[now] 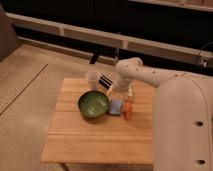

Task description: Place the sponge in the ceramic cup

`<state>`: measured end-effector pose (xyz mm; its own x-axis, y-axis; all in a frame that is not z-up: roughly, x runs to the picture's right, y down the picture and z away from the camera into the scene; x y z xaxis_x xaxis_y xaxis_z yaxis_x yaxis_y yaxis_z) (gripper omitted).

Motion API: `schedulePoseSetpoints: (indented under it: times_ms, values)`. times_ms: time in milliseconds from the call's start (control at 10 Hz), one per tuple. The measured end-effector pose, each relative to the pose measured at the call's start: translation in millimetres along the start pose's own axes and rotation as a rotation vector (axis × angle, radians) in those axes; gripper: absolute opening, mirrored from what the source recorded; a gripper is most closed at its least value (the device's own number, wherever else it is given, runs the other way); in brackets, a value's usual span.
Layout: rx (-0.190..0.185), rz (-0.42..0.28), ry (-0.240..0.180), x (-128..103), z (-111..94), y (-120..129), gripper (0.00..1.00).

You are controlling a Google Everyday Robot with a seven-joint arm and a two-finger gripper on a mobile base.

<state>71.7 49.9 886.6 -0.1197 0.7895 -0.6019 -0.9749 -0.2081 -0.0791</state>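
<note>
**Sponge (116, 106) on the worktop beside the green bowl (93, 104), gripper (120, 92) low behind it**

The green bowl sits upright on the pale wooden worktop (100, 142), a little toward its back half. The small light-blue sponge lies flat on the wood just to the right of the bowl, close against its rim. Whether the two touch cannot be made out. The sponge is outside the cup (92, 80).

That cup, off-white and round-rimmed, stands upright directly behind the bowl, close to the bowl's back rim and near the back edge of the worktop. Just to the right of the cup, behind and to the right of the bowl, lies a dark item with pale stripes (106, 81).

An orange carrot (128, 110) lies to the right of the bowl, on the far side of the sponge and just beside it. Its length runs roughly front to back.

The white arm (150, 76) reaches in from the right, bends at a rounded joint behind and to the right of the bowl, and drops toward the wood. The gripper hangs at its end, low over the worktop, behind the sponge and to the right of the bowl's back rim. It is near the sponge, but does not touch it. The jaws are partly open.

The robot's broad white body (182, 125) fills the space to the right of the bowl in the foreground and hides the right part of the worktop.
</note>
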Motion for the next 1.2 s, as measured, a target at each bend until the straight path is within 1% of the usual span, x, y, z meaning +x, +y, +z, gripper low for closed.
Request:
schedulePoseSetpoints:
  times_ms: [300, 400, 500, 600, 900, 1200]
  values:
    - [0.043, -0.002, 0.011, -7, 7, -14, 0.65]
    - [0.061, -0.001, 0.019, -9, 12, -20, 0.65]
    - [0.083, 0.002, 0.035, -9, 20, -27, 0.65]
    - [0.096, 0.006, 0.046, -10, 27, -31, 0.65]
    - [0.125, 0.014, 0.071, -15, 45, -36, 0.65]
    - [0.130, 0.005, 0.077, -19, 51, -30, 0.65]
